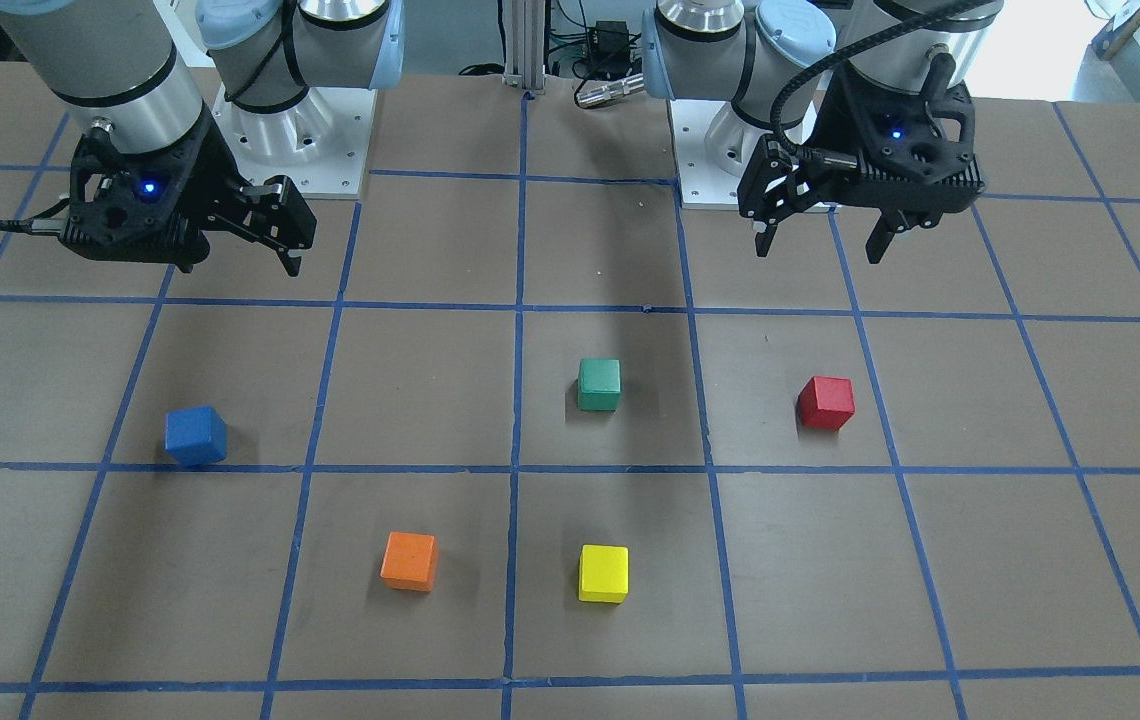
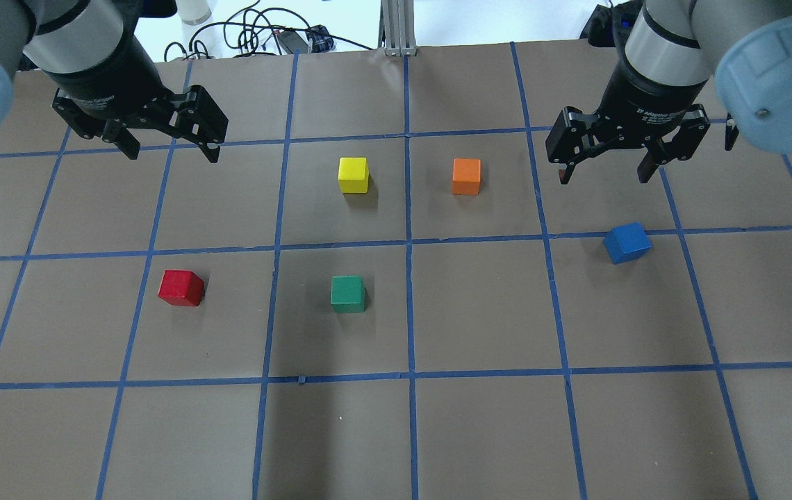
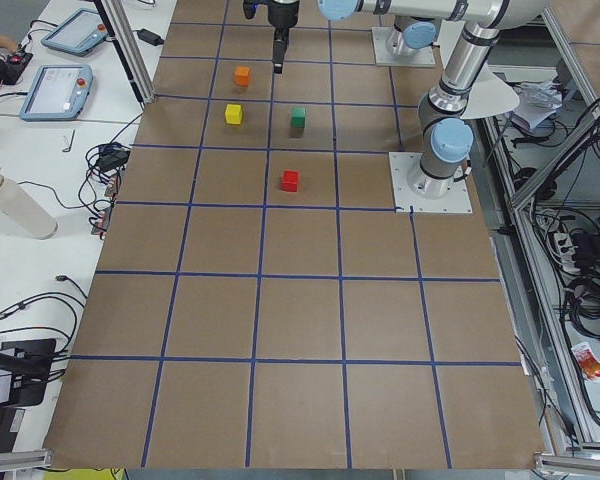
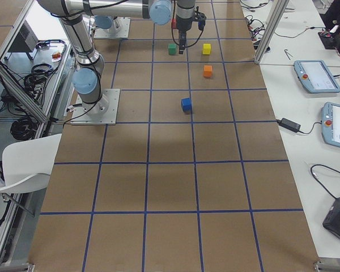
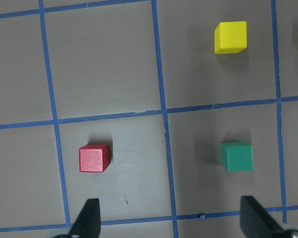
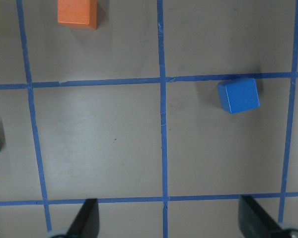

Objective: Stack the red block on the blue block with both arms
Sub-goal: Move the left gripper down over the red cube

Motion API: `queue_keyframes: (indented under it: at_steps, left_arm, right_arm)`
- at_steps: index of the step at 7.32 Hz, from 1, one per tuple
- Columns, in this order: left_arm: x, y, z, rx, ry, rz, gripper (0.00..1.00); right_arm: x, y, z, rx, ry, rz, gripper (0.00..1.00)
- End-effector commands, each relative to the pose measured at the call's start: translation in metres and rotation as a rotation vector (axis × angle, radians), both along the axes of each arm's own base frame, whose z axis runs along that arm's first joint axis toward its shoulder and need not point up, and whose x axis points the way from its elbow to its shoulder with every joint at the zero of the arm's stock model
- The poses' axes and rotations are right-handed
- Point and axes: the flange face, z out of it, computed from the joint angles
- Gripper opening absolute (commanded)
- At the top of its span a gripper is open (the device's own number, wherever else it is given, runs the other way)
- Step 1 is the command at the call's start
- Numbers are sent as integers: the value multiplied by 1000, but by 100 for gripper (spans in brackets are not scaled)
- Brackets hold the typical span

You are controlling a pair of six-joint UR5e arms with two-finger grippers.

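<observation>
The red block (image 2: pixel 181 287) lies on the table's left half, also visible in the front view (image 1: pixel 825 402) and left wrist view (image 5: pixel 95 158). The blue block (image 2: pixel 627 242) lies on the right half, slightly turned, also visible in the front view (image 1: pixel 196 436) and right wrist view (image 6: pixel 238 95). My left gripper (image 2: pixel 172 153) is open and empty, raised above the table behind the red block; it also shows in the front view (image 1: pixel 818 250). My right gripper (image 2: pixel 603 176) is open and empty, raised behind the blue block; it also shows in the front view (image 1: pixel 240 262).
A green block (image 2: pixel 347 294) sits between the red and blue blocks near the centre. A yellow block (image 2: pixel 353 174) and an orange block (image 2: pixel 466 176) sit farther out in the middle. The brown table (image 2: pixel 479 430) carries a blue tape grid.
</observation>
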Motion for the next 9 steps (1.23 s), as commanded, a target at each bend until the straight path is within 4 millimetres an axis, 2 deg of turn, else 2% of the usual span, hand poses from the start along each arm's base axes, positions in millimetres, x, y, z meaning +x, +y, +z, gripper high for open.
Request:
queue_keyframes:
  at_steps: [1, 4, 5, 6, 7, 8, 9]
  left_arm:
    - [0, 4, 1, 7, -4, 2, 100]
    - [-4, 19, -7, 21, -4, 0, 100]
    - [-1, 23, -25, 43, 0, -12, 100]
    - [3, 16, -44, 31, -5, -4, 100]
    - [25, 9, -87, 109, -62, 15, 100]
    - [50, -2, -117, 126, -67, 2, 100]
    - [65, -10, -136, 138, -68, -32, 100]
  right_arm:
    - [0, 0, 0, 1, 1, 0, 100]
    - [-1, 0, 0, -1, 2, -1, 100]
    - [-1, -1, -1, 1, 1, -1, 100]
    - [-1, 0, 0, 1, 0, 0, 100]
    - [-2, 0, 0, 1, 2, -1, 100]
    - [-4, -1, 0, 2, 3, -6, 100]
    - [-4, -1, 0, 1, 4, -7, 100]
